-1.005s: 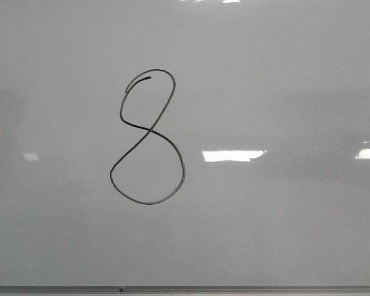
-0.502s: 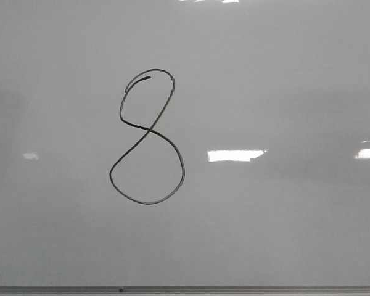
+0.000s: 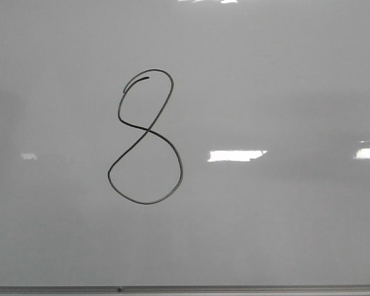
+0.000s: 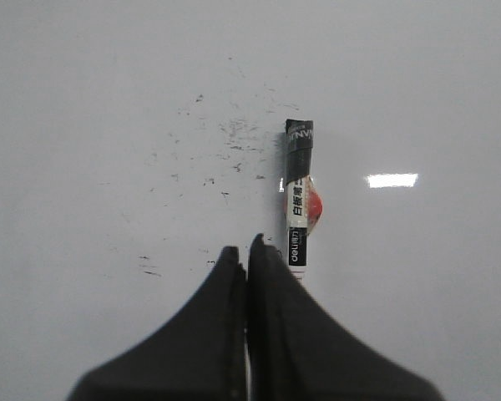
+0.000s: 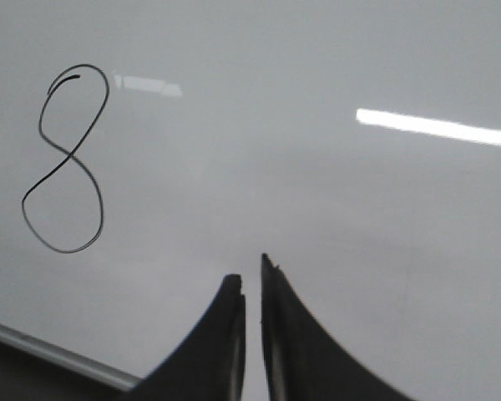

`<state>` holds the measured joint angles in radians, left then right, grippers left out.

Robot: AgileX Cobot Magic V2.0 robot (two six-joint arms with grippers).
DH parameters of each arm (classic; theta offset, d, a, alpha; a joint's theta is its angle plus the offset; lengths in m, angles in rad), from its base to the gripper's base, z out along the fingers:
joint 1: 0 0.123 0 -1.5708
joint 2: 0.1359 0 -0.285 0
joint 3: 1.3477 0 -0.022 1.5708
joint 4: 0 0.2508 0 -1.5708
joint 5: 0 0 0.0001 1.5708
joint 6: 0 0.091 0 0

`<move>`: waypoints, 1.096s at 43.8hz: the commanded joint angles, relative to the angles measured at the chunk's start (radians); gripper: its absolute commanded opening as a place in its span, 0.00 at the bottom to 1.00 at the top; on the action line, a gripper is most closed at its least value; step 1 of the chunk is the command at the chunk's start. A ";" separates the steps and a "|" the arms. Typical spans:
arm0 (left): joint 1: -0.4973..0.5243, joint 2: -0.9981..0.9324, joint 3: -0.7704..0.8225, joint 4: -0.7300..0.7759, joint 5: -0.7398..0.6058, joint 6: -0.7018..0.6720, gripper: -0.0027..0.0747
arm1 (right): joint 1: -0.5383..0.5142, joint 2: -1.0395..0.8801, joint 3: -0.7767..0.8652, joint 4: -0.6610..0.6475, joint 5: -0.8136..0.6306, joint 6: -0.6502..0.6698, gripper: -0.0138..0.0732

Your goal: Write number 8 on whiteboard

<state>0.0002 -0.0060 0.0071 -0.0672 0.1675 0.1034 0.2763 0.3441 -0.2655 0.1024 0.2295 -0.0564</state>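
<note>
Glossy grey-white board surface is filling every view. On the whiteboard (image 4: 108, 100), the marker (image 4: 298, 194) is lying flat, capped end away from the camera, just beside the left gripper (image 4: 243, 251), whose jaws are pressed together and holding nothing. The right gripper (image 5: 250, 280) is hovering over bare board with its jaws nearly touching, also empty. Well apart from it, the number 8 (image 3: 145, 137) is standing complete, both loops joined, a small hook at its top. Judged finished, the writing is calling only for clean withdrawal: both arms should be keeping clear of the ink. Faint specks near the marker are possibly residue.
</note>
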 commanded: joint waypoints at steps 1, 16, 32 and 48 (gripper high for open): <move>0.000 -0.019 0.000 -0.009 -0.089 -0.003 0.01 | -0.055 -0.037 0.029 -0.016 -0.156 0.000 0.25; 0.000 -0.019 0.000 -0.009 -0.089 -0.003 0.01 | -0.293 -0.293 0.274 -0.015 -0.113 0.000 0.25; 0.000 -0.017 0.000 -0.009 -0.089 -0.003 0.01 | -0.325 -0.372 0.290 -0.013 -0.057 0.000 0.25; 0.000 -0.017 0.000 -0.009 -0.089 -0.003 0.01 | -0.325 -0.372 0.290 -0.013 -0.057 0.000 0.25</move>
<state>0.0002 -0.0060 0.0071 -0.0672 0.1675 0.1034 -0.0422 -0.0088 0.0274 0.0983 0.2454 -0.0564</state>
